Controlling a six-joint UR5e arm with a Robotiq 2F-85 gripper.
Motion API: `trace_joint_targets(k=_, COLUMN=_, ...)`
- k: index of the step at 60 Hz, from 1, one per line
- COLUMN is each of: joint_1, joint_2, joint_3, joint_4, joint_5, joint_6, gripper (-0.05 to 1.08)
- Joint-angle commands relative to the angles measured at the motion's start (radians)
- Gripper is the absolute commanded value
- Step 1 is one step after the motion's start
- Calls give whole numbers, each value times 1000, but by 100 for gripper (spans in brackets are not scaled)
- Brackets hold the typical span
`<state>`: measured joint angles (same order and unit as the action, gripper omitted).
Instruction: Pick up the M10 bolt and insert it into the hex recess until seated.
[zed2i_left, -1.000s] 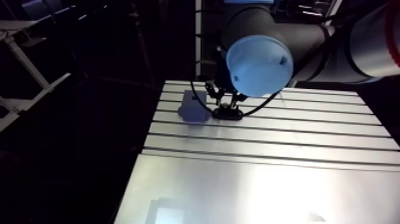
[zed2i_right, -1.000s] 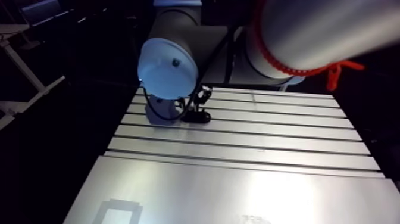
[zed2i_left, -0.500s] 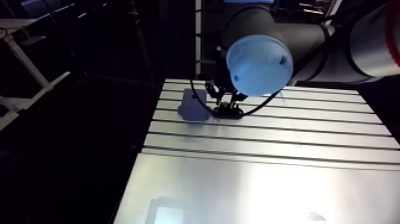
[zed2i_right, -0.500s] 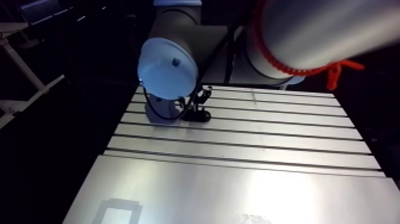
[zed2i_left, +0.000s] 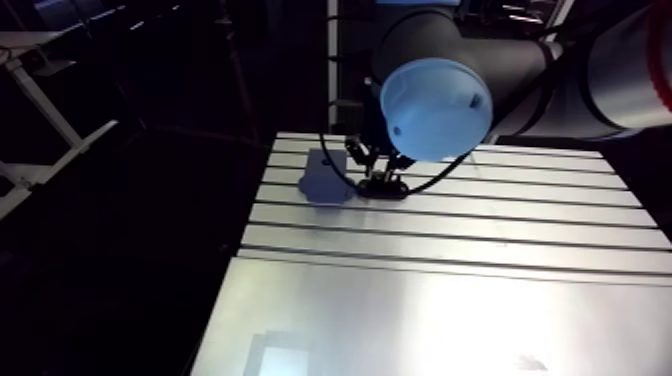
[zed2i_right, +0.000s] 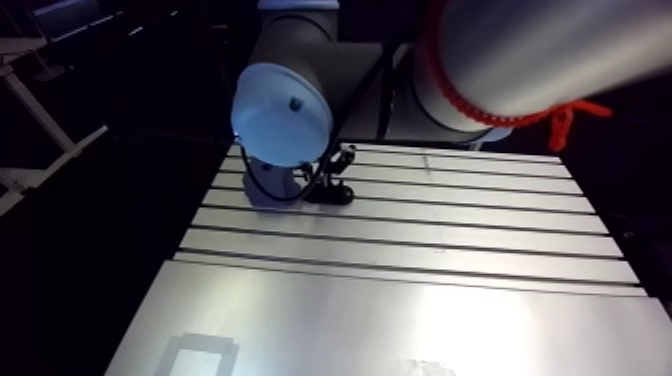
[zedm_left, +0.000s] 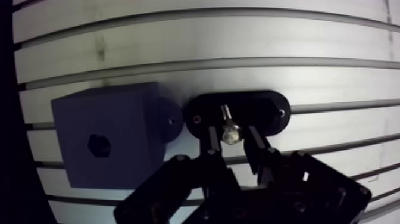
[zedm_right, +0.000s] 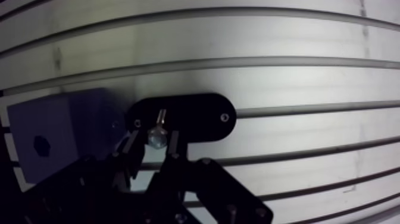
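Tool (zedm_left: 233, 131) straddles the M10 bolt (zedm_left: 229, 126), fingers clear.

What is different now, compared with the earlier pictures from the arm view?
Nothing has visibly changed. The end effector stays low over the M10 bolt in its black holder, beside the block with the hex recess. The table looks as before.

change: tiny | gripper (zedm_left: 232, 138) — shifted a hair over the black holder (zedm_left: 265, 113) | direction — too small to call
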<state>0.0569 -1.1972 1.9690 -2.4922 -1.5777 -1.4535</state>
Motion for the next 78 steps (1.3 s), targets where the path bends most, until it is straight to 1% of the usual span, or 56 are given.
trace_joint_targets(k=1, joint_1=0, joint_2=0, joint_3=0, joint_4=0, joint_5=-1, joint_6=-1, gripper=66)
trace_joint_targets(k=25, joint_1=1, joint_2=2, joint_3=0, joint_4=0, joint_5=-2, joint_6=-1, gripper=69)
trace_joint_targets(k=28, joint_1=0, joint_2=2, joint_3=0, joint_4=0, joint_5=-2, joint_6=-1, gripper=71)
trace_joint_targets(k=42, joint_1=0, joint_2=2, joint_3=0, joint_4=0, joint_5=-2, joint_6=-1, gripper=71)
trace_joint_targets(k=60, joint_1=-1, joint_2=0, joint_3=-2, joint_4=0, joint_5=-2, joint_6=-3, gripper=75)
trace_joint_targets(k=66, joint_1=-2, joint_2=-1, joint_3=-3, joint_4=0, joint_5=-2, joint_6=-1, gripper=78)
trace_joint_targets(k=75, joint_1=0, joint_2=-7, joint_3=-6, joint_4=1, joint_5=-2, joint_6=-1, gripper=79)
trace_joint_targets(k=78, joint_1=0, joint_2=-13, joint_3=-8, joint_4=3, joint_5=1, joint_6=-1, gripper=79)
